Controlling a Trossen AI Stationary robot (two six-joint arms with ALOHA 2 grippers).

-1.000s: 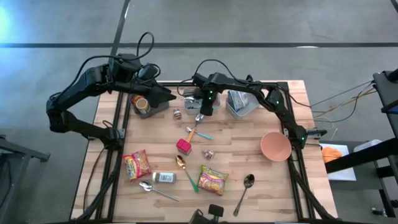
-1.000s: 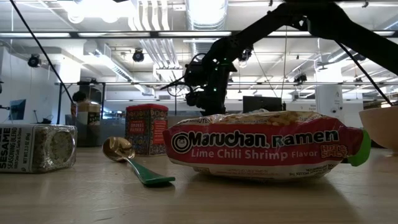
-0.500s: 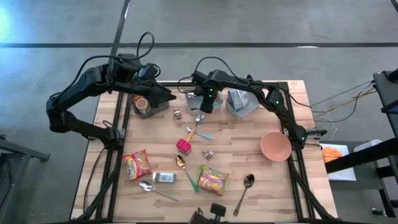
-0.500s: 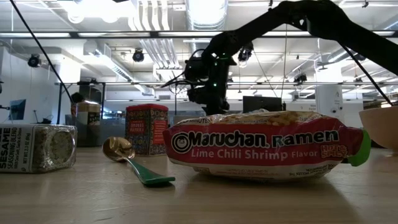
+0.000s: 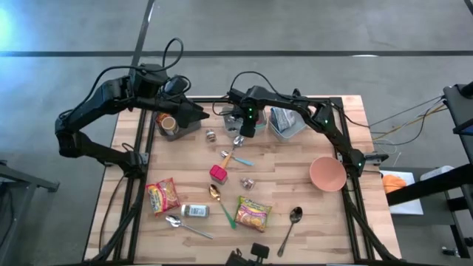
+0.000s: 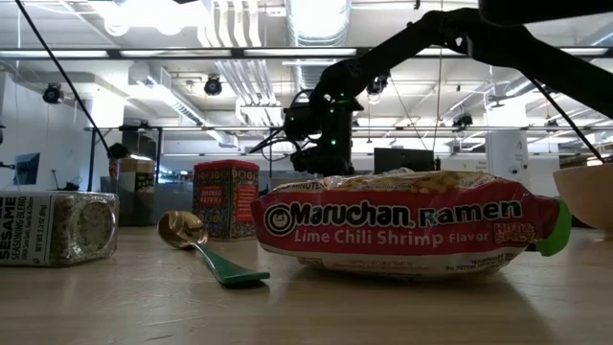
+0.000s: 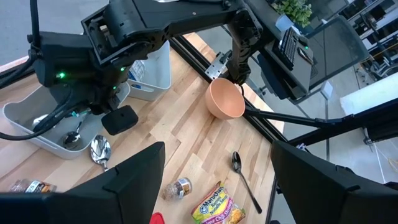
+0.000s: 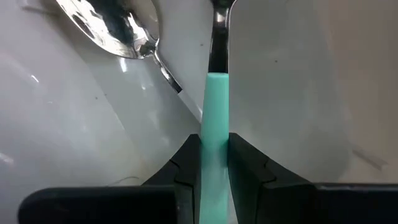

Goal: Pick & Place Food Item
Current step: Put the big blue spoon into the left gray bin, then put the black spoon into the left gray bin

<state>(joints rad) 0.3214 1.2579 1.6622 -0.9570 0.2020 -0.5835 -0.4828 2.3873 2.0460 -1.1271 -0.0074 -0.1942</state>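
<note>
R gripper (image 5: 246,131): you've got it closed on the teal handle of a spoon (image 8: 214,134); in the R wrist view the handle sits pinched between both fingers (image 8: 186,165), over a white tray (image 8: 74,137) w/ a metal spoon (image 8: 118,28) lying in it.
R gripper position: far-centre of the wooden surface (image 5: 295,159), at the edge of the white tray (image 5: 228,118); another spoon's bowl (image 5: 238,140) lies on the table just in front of the gripper.
L gripper (image 5: 194,114): open, nothing between the fingers (image 7: 134,180); parked at the far-left of the surface beside a brown jar (image 5: 168,124).
Food items: you'll see one ramen pack (image 5: 253,213) near the front centre, lime chili shrimp per the label in the low view (image 6: 407,222); 2nd ramen pack (image 5: 162,196) front left. Both flat on the surface, well apart from either gripper.
Other bits: red spice tin (image 5: 217,174) mid-surface, sesame jar (image 5: 195,210) on its side btw the two packs, gold spoon w/ green handle (image 5: 220,203) beside the front pack, dark spoon (image 5: 291,225) front right, pink bowl (image 5: 327,174) at the right edge, clear container (image 5: 287,120) far right of centre.
Low view: R arm (image 6: 326,120) hangs behind the ramen pack.
</note>
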